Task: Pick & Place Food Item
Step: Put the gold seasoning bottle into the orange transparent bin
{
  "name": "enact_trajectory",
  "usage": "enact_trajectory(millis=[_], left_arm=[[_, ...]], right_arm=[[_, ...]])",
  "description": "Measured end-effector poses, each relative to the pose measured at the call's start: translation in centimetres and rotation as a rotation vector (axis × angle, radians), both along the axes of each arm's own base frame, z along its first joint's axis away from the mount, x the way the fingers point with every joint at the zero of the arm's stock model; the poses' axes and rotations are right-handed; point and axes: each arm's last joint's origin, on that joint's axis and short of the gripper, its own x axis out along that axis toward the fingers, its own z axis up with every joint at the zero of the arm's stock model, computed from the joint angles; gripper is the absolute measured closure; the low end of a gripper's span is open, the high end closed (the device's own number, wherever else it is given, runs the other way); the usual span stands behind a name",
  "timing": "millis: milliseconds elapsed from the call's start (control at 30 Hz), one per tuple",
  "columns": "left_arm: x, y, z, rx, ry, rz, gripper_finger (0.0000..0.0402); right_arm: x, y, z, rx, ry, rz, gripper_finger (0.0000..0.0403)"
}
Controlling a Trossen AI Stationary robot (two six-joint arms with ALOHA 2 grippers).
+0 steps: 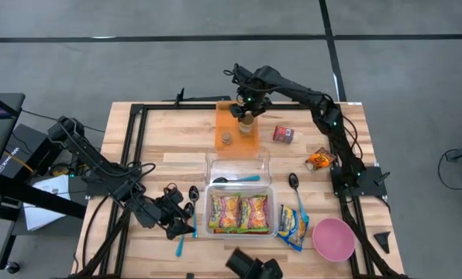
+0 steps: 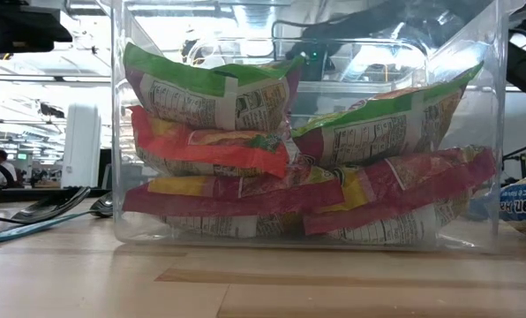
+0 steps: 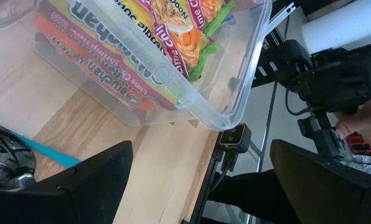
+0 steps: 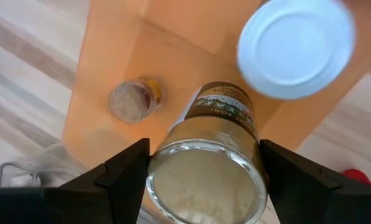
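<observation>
1. Wooden table (image 1: 169, 155) on a grey floor; an orange tray (image 1: 235, 143) sits at the far middle, with a clear bin (image 1: 271, 209) of noodle packets (image 1: 239, 211) nearer the front.
2. Right gripper (image 4: 204, 168) is over the orange tray, fingers clamped on a glass jar (image 4: 207, 168) with its top toward the wrist camera.
3. Small spice jar (image 4: 131, 102) and a white-lidded container (image 4: 294, 46) lie in the tray beside it.
4. Left gripper (image 3: 201, 180) waits at the front left by the bin corner, fingers spread wide, holding nothing.
5. Step in hand, as judged: placing the jar in the tray.
6. Next move calls for lowering it upright, clear of both neighbours, then releasing.
</observation>
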Motion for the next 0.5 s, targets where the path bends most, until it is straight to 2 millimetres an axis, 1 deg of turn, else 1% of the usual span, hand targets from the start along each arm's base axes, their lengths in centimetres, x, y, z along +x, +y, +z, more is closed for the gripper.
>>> enact_trajectory(millis=[200,367,500], left_arm=[[0.0,0.0,0.0,-0.010,0.003,0.007,0.0028],[0.0,0.0,0.0,-0.018,0.006,0.009,0.0028],[0.0,0.0,0.0,-0.023,0.007,0.012,0.0028]], right_arm=[[0.1,-0.7,-1.4,0.024,0.023,-0.014,0.0137],[0.4,-0.8,-1.2,0.012,-0.019,-0.013,0.0137],[0.0,-1.2,-1.2,0.019,-0.009,-0.020,0.0137]])
